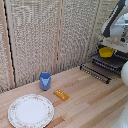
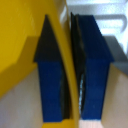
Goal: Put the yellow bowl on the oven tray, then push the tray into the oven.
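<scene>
We see the arm bent down from the exterior view's upper right, grabber just above the yellow dish, which sits over the baking sheet at the oven mouth. In wrist view, blue fingers are nearly closed, pinching the dish rim btwn them.

Yellow dish: bright yellow. Baking sheet: dark grey, ribbed. Cup: blue. Block: orange-yellow. Plate: white with a speckled patterned rim. Table: light wood planks. Grabber: 2 dark blue fingers; arm white. Backdrop: beige woven panels.
</scene>
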Robot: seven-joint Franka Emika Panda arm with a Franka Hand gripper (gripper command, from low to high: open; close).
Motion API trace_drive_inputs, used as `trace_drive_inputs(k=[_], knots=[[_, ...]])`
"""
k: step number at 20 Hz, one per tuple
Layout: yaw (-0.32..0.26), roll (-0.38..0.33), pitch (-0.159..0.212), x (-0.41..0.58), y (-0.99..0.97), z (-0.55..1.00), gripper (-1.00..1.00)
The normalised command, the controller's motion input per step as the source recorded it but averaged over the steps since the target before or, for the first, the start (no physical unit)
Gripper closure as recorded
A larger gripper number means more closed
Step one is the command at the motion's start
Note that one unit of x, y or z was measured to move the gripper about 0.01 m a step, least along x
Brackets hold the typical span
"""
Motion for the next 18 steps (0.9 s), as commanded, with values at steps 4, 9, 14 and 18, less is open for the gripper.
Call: trace_drive_inputs(k=[4,9,14,18], knots=[[-0.054,0.018,0.008,0.079,-0.66,0.0,1.0],[-0.039,0.027,-0.001,0.024,-0.46,0.01,1.0],[-0.029,-0.003,-0.003,-0.011,-0.01,0.0,-1.0],[0.003,-0.054,0.0,0.021,-0.02,0.37,-1.0]])
